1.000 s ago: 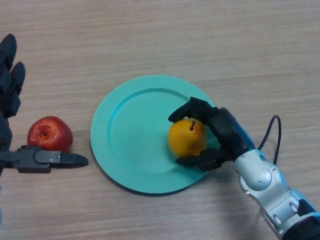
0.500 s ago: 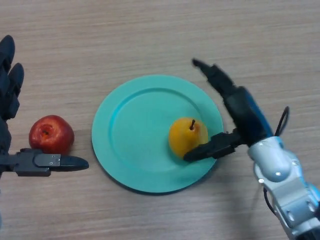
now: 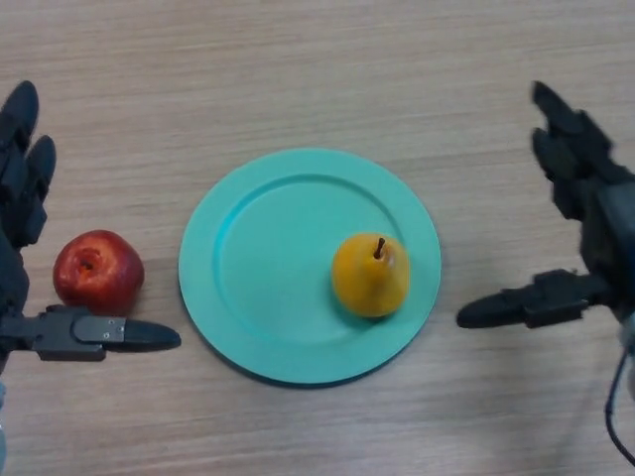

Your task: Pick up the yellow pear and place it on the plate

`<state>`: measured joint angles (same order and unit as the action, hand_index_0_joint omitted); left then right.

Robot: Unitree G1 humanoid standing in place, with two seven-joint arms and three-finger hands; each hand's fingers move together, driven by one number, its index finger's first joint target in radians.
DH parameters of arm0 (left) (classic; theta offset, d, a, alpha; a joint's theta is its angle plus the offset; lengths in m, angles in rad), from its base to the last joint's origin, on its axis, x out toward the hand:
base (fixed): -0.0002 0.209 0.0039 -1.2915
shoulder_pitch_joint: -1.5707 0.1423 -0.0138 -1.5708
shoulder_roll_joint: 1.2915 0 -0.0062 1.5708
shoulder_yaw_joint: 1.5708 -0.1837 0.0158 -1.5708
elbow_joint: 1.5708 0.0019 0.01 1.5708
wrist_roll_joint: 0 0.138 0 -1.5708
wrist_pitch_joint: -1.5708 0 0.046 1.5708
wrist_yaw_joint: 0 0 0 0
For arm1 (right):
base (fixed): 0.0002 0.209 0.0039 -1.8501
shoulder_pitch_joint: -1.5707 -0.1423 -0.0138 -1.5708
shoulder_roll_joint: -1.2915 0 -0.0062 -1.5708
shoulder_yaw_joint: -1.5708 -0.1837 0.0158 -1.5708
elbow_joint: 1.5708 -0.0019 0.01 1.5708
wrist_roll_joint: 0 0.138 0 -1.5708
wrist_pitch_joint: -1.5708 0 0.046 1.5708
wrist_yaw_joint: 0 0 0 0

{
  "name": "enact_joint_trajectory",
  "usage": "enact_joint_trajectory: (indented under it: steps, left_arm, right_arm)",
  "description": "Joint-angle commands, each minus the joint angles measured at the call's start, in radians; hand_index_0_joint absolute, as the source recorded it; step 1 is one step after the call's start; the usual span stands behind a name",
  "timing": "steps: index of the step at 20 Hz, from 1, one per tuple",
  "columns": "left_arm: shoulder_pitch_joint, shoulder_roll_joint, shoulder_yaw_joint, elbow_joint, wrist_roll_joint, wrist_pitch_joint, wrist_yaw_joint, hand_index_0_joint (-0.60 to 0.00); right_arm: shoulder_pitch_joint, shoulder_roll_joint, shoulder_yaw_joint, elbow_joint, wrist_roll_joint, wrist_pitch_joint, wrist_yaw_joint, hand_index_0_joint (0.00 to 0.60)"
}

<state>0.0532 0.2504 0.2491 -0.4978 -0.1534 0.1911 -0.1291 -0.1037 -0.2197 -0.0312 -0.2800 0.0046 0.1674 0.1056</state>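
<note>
Yellow pear [image 3: 370,275]: seen standing upright with its stem up on the right half of the plate, just right of the frame's centre; nothing is touching it.
Plate [image 3: 258,248]: a round teal plate, seen lying flat on the desk in the middle of the frame.
Right hand [image 3: 585,233]: seen at the right edge of the frame, released, with fingers straight and thumb spread toward the plate; it is held apart from the plate and pear, and nothing is grasped.
Left hand [image 3: 25,248]: seen at the left edge of the frame, released and spread, with nothing grasped.
Red apple [image 3: 97,271]: seen on the desk at the left, between the left hand's fingers and thumb, apart from the plate.
Desk [image 3: 317,69]: a light wood-grain surface.
</note>
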Motion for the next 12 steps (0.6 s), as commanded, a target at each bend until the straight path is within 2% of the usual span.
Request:
enact_joint_trajectory:
  steps: [1, 6, 12]
  left_arm:
    - [-0.025, 0.021, 0.042, -0.069, 0.002, -0.085, 0.000, 0.000]
    - [-0.050, 0.034, 0.035, -0.051, 0.006, -0.083, 0.007, 0.000]
    - [-0.048, 0.036, 0.041, -0.038, 0.002, -0.073, -0.007, 0.000]
  right_arm:
    - [0.005, -0.033, -0.055, -0.125, 0.075, -0.062, 0.018, 0.000]
    - [0.079, -0.027, -0.063, -0.247, 0.092, -0.010, 0.047, 0.000]
    - [0.081, -0.027, -0.053, -0.257, 0.070, 0.009, 0.071, 0.000]
